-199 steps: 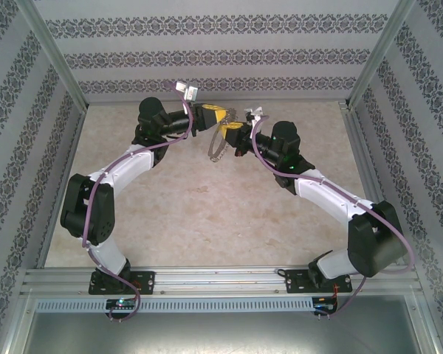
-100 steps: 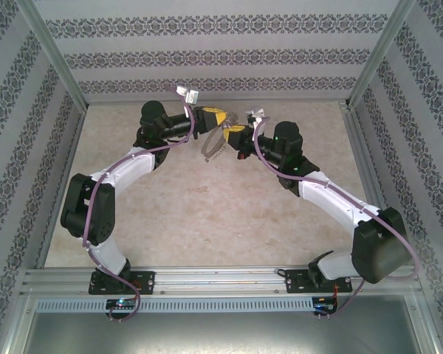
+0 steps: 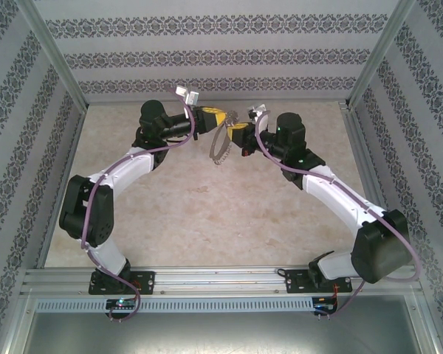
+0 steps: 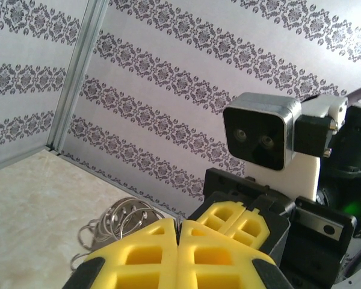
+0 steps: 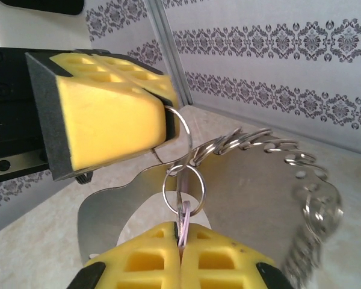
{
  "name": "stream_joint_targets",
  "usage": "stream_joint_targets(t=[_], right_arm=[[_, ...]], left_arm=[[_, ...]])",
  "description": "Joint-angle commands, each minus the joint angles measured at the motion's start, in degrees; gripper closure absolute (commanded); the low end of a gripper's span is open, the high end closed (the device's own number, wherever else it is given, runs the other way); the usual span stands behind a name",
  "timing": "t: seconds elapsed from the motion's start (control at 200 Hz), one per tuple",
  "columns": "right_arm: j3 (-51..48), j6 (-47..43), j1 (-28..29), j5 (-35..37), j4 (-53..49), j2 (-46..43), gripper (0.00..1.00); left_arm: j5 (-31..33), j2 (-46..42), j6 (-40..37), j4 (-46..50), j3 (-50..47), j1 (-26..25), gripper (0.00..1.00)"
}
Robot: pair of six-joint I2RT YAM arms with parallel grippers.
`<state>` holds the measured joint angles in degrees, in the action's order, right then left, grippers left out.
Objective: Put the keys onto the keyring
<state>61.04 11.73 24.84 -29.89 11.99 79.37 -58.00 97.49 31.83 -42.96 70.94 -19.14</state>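
**Top view.** Both arms reach to the upper centre of the frame, above the pale table (image 3: 207,214). The left gripper (image 3: 215,116) and the right gripper (image 3: 232,131) meet tip to tip. The keyring (image 3: 220,150) hangs just below them, off the table surface.

**Right wrist view.** The right gripper (image 5: 182,235) sits at the bottom centre with its yellow fingers pressed together. They pinch the lilac head of the key (image 5: 183,215), which stands upright in the seam between them. A small wire ring (image 5: 163,189) passes through the key head, directly above the fingertips. The left gripper (image 5: 163,123) enters from the upper left, also pressed together, and pinches a thin wire loop at the end of the keyring (image 5: 259,139). The keyring's beaded edge arcs from the centre to the right edge, then down to the lower right.

**Left wrist view.** The left gripper (image 4: 177,232) is closed at the bottom centre. The loops of the keyring (image 4: 121,217) show just to its left, and the right gripper (image 4: 234,223) faces it from the right.
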Motion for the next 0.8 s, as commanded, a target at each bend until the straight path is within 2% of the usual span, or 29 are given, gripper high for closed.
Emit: stream_joint_targets(t=[0.0, 0.28, 0.525, 0.799], right_arm=[[3.5, -3.6, -0.5, -2.1, -6.5, -0.4, 1.0], [8.7, -7.1, -0.6, -4.0, -14.6, 1.6, 1.0], [12.6, -9.4, -0.7, -4.3, -19.7, 3.3, 1.0], [13.1, -9.9, -2.0, -4.7, -20.9, 3.5, 1.0]], left_arm=[[0.3, -3.6, -6.0, 2.4, -0.1, -0.5, 1.0], [0.5, -5.2, -12.3, 8.2, -0.1, -1.1, 1.0], [2.4, -6.9, -21.6, 18.7, 1.0, -2.8, 1.0], [3.0, -7.5, -25.1, 23.3, 1.6, -3.3, 1.0]])
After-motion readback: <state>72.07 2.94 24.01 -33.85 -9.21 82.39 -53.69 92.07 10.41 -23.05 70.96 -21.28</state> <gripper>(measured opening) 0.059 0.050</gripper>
